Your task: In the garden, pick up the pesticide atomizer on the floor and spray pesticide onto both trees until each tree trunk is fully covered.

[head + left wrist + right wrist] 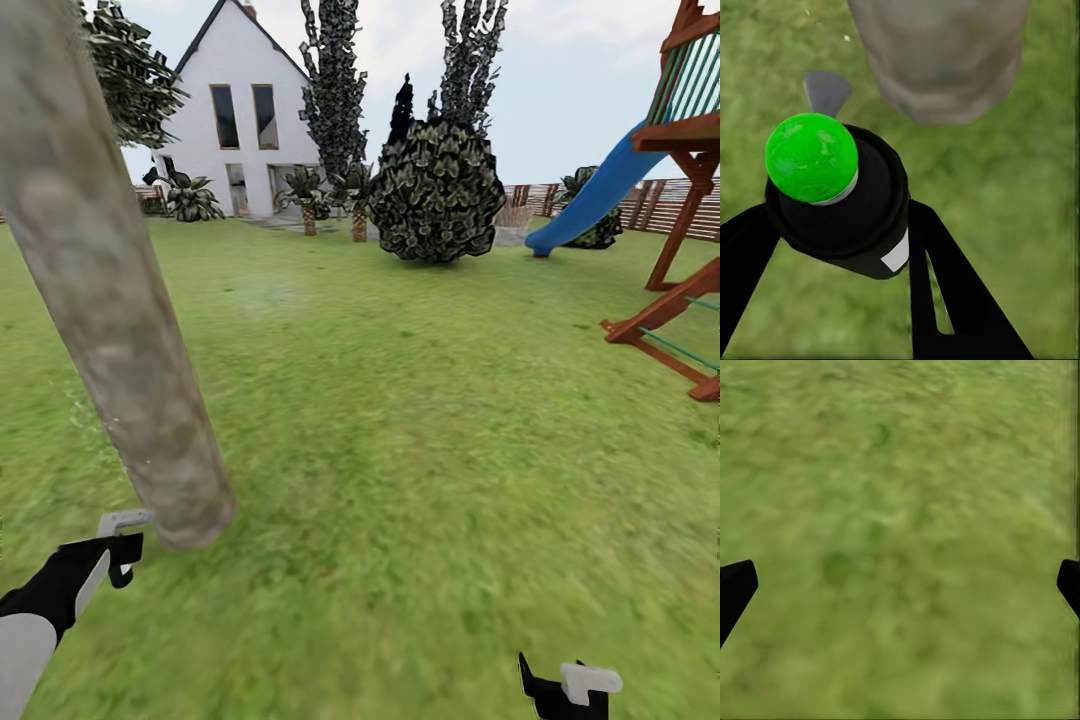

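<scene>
At the lower left of the head view the left gripper [118, 548] is clamped around the pesticide atomizer [840, 202] (black body, green ball top), just beside the foot of a tree trunk [110, 300] that slants across the frame's left. The right gripper [900, 581], at the bottom right, hangs spread wide and empty over the lawn [430, 430].

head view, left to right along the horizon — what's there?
tree trunk → white house → round dark bush → blue slide → wooden play frame
</scene>
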